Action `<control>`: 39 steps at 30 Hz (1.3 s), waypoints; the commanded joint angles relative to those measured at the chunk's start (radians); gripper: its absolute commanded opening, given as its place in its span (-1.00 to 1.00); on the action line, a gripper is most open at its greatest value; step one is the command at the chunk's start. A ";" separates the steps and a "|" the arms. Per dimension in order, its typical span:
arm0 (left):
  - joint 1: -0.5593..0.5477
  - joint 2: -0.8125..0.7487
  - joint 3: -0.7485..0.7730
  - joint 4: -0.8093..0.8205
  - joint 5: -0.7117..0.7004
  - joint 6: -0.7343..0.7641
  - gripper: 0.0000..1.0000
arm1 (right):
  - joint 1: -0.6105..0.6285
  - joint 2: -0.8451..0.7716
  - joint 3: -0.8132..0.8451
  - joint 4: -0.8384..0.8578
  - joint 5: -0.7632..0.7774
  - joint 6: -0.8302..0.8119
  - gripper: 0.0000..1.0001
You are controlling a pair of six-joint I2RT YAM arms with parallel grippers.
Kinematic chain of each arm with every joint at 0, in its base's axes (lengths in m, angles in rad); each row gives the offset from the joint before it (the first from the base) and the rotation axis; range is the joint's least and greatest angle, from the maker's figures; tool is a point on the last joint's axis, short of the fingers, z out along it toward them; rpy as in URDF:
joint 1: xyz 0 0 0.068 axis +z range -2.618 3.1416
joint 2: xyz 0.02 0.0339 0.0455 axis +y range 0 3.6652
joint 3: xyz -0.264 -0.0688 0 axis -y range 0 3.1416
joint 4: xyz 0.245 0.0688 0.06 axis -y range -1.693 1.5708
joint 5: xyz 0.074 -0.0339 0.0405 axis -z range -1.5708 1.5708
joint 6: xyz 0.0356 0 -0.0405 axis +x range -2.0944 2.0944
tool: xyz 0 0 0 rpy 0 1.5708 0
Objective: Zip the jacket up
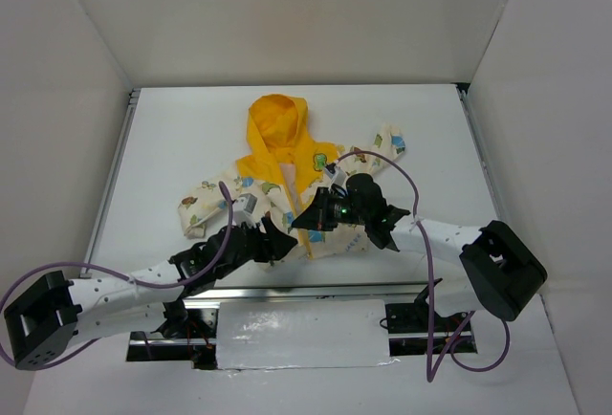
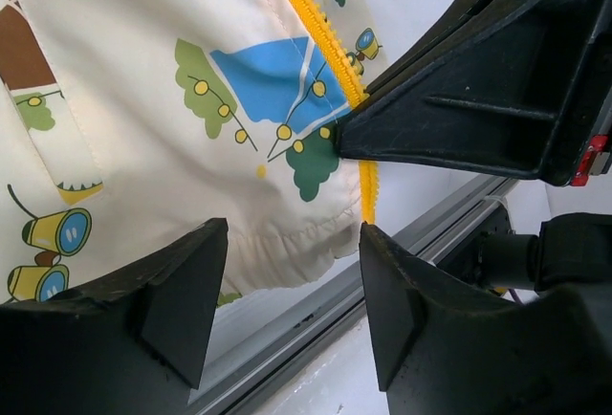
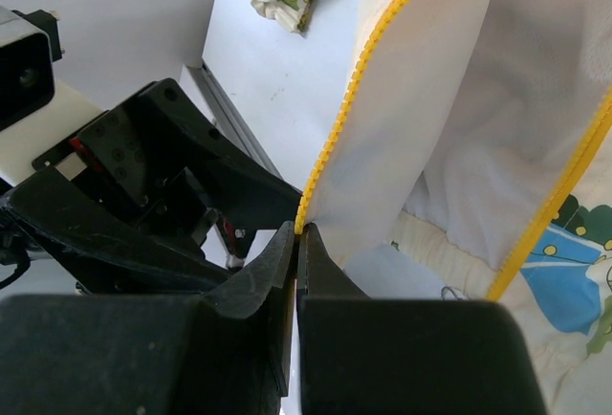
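White table (image 1: 430, 147), walled on three sides. You have the jacket (image 1: 277, 162) lying flat near the table's middle, its yellow hood (image 1: 277, 119) pointing to the far wall, hem toward the arm bases and cream printed sleeves spread to either side. Its front is open at the lower end. Your left arm (image 1: 124, 291) reaches in from the near left corner and your right arm (image 1: 449, 238) from the near right; both wrists meet over the hem. Your right gripper (image 3: 296, 238) is closed tight, pinching the bottom end of one yellow zipper trim (image 3: 363, 80). That panel is lifted, white lining showing. Your left gripper (image 2: 292, 243) stands fairly wide and holds nothing. The gathered hem of the lifted panel lies just beyond the gap between its fingers (image 2: 182, 291). From the left wrist view, the tip of the right gripper's black body touches that panel's zipper edge (image 2: 325, 42) just above the hem. A metal rail (image 2: 316, 310) runs under the hem at the near table edge.
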 commanded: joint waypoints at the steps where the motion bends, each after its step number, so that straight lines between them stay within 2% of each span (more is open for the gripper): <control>1: 0.000 -0.004 -0.014 0.115 0.001 0.000 0.39 | 0.009 -0.022 0.002 0.056 -0.022 0.004 -1.00; 10: 0.003 0.031 -0.034 0.197 0.016 0.003 0.22 | 0.008 -0.016 0.005 0.054 -0.027 0.010 -1.00; 19: 0.014 0.063 -0.035 0.219 0.033 0.001 -0.26 | 0.006 -0.010 0.008 0.046 -0.019 0.011 -1.00; 24: 0.017 0.057 -0.045 0.217 0.033 0.001 -0.39 | 0.006 -0.004 0.011 0.046 -0.017 0.019 -1.00; 27: 0.019 0.054 -0.038 0.202 0.030 0.004 -0.59 | 0.006 0.004 0.013 0.045 -0.013 0.028 -1.00; 30: 0.022 0.054 -0.026 0.175 0.024 0.006 -0.96 | 0.009 0.009 0.008 0.049 -0.011 0.036 -1.00; 31: 0.022 0.055 -0.023 0.167 0.022 0.006 -1.00 | 0.008 0.009 0.007 0.051 -0.010 0.036 -1.00; 33: 0.023 0.054 -0.017 0.150 0.021 0.007 -1.00 | 0.008 0.004 0.002 0.051 -0.008 0.033 -0.86; 34: 0.025 0.052 -0.015 0.147 0.021 0.010 -1.00 | 0.006 0.002 -0.001 0.053 -0.010 0.030 -0.56; 39: 0.028 0.036 -0.015 0.118 0.016 0.009 -1.00 | 0.006 -0.037 -0.022 0.004 0.018 -0.015 0.05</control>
